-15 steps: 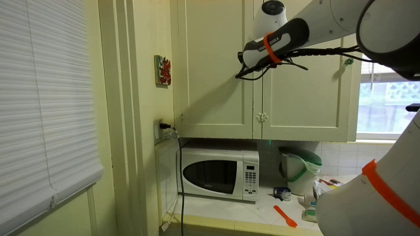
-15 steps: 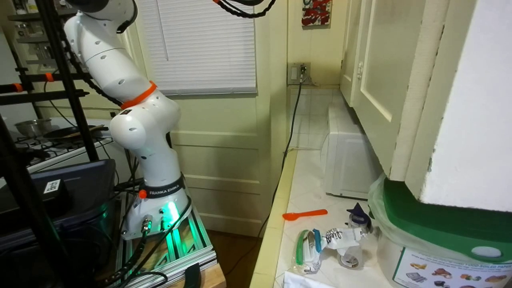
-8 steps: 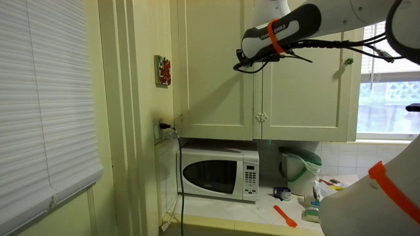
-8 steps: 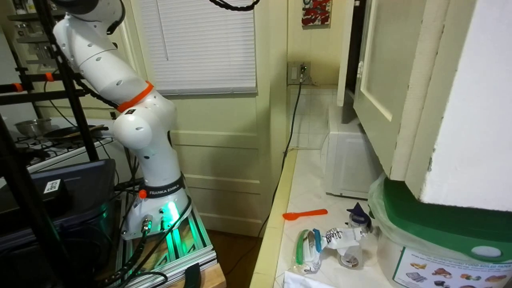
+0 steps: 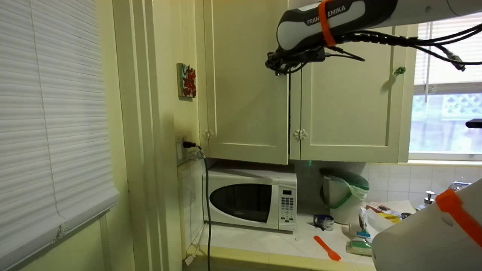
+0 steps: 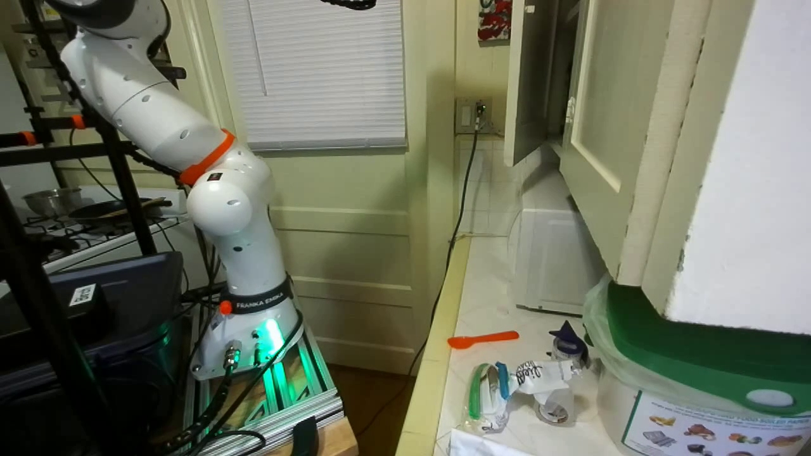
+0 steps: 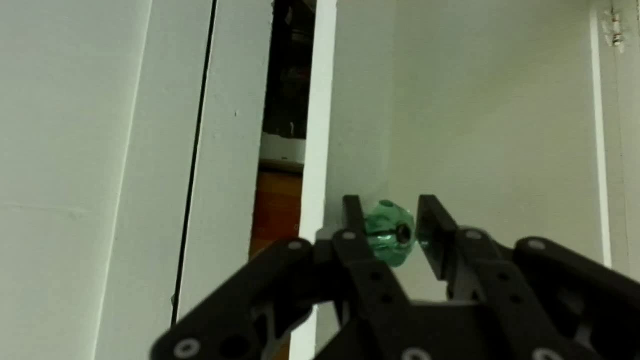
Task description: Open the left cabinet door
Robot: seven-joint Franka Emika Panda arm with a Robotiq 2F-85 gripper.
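Pinching the green knob (image 7: 392,236) in my claw (image 7: 390,215), with the left door (image 5: 246,109) ajar behind it.
My hold seems barely snug, so pulling straight instead of following the swing could let the smooth knob slip out. The left door stands upright above the microwave (image 5: 250,199), long axis vertical, free edge angled out from the cabinet (image 5: 295,109) toward me, hinge edge beside the wall (image 5: 181,120).

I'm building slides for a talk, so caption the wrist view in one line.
The gripper straddles the green knob of the left cabinet door, which stands ajar.
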